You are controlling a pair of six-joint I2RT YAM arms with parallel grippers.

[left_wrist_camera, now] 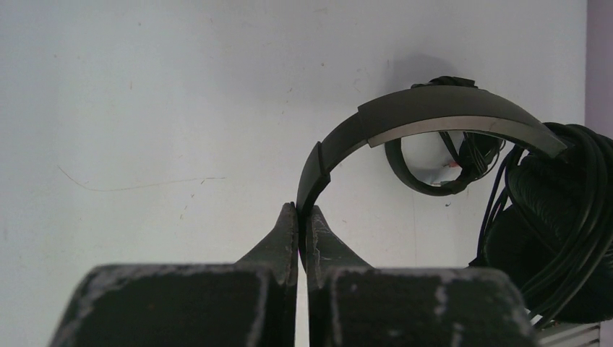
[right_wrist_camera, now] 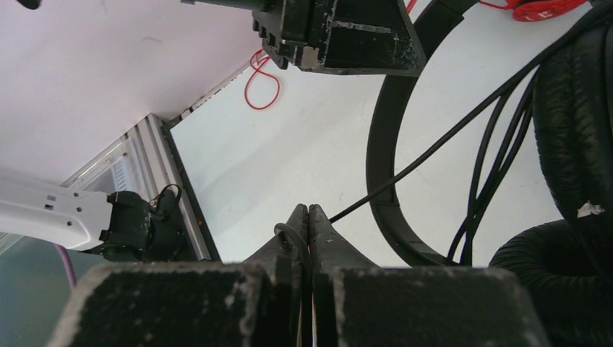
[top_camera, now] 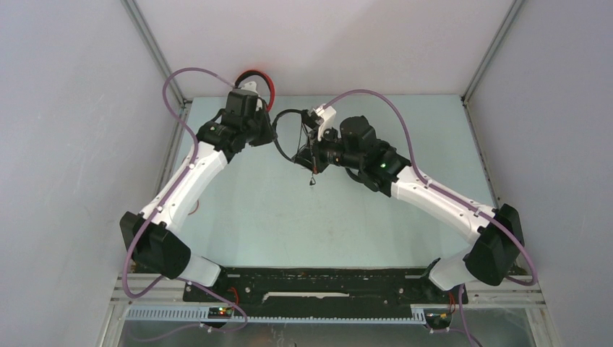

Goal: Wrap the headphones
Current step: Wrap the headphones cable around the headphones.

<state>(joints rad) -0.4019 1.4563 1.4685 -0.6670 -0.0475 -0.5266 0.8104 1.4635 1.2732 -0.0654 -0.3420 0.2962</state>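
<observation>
Nearest to the bases, the right gripper [right_wrist_camera: 309, 217] is pressed fully together, and the thin black cable [right_wrist_camera: 405, 169] of the black headphones [left_wrist_camera: 556, 238] is pinched between its fingertips. From this pinch the cable is stretched almost straight, up and away towards the earcup [right_wrist_camera: 571, 108], where several turns of cable are already laid around the cup. The cable is probably held taut in this way so that the next turn can be laid tight and without slack. In the top view a short free end is seen hanging under this gripper, above the table [top_camera: 275, 217].

A little farther, the left gripper [left_wrist_camera: 302, 224] is also closed, and the middle of the headband [left_wrist_camera: 434, 108] is clamped between its fingers. The headset is thus lifted off the table and kept steady, it is judged, as a fixed core around which the other arm can go. The headband arches away from the left gripper to the right, and the wound earcup hangs at its far end, between the two grippers and close to both.

Farthest, beside the back wall [top_camera: 325, 43], the red headphones [top_camera: 254, 74] are partly hidden by the left arm. Their red cable [right_wrist_camera: 260, 83] lies loose on the table, so this set is judged not wrapped yet.
</observation>
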